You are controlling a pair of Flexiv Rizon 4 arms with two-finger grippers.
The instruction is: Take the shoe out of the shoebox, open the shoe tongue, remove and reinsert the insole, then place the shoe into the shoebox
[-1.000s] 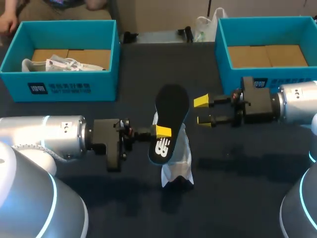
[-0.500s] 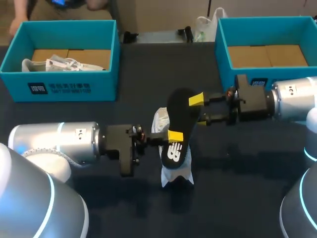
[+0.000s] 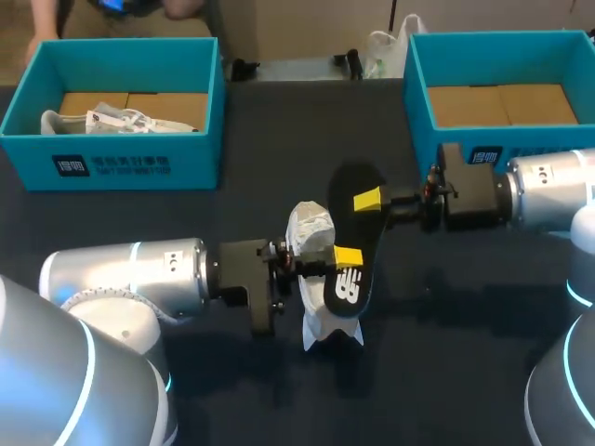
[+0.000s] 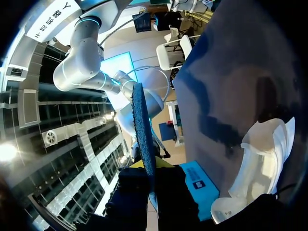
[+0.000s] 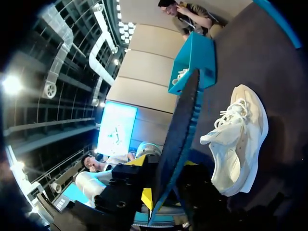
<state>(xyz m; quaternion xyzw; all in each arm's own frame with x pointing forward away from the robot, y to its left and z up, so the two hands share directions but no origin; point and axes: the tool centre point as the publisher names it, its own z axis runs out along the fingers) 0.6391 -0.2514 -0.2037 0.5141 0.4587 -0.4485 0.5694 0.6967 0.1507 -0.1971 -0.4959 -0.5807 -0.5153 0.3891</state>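
Left gripper (image 3: 345,256) is pinching the insole (image 3: 346,228) at its heel end. Right gripper (image 3: 369,201) seems clamped on the toe end. Insole is hanging above the white shoe (image 3: 311,230) lying on the table (image 3: 446,316). Insole is looking thin, light and floppy, so gripping both ends is probably safest.

Shoe (image 3: 310,232) half behind insole (image 3: 355,228)

The table (image 3: 437,372) is topped from edge to edge by a plain, matte, dark navy surface. Soft, blurred shadows (image 3: 483,302) are cast on it around the middle and toward the near edge, so the light is seen to fall from above. Along the far edge, right of its middle, a white plastic bag (image 3: 386,45) is set, with small black items (image 3: 349,61) just beside it
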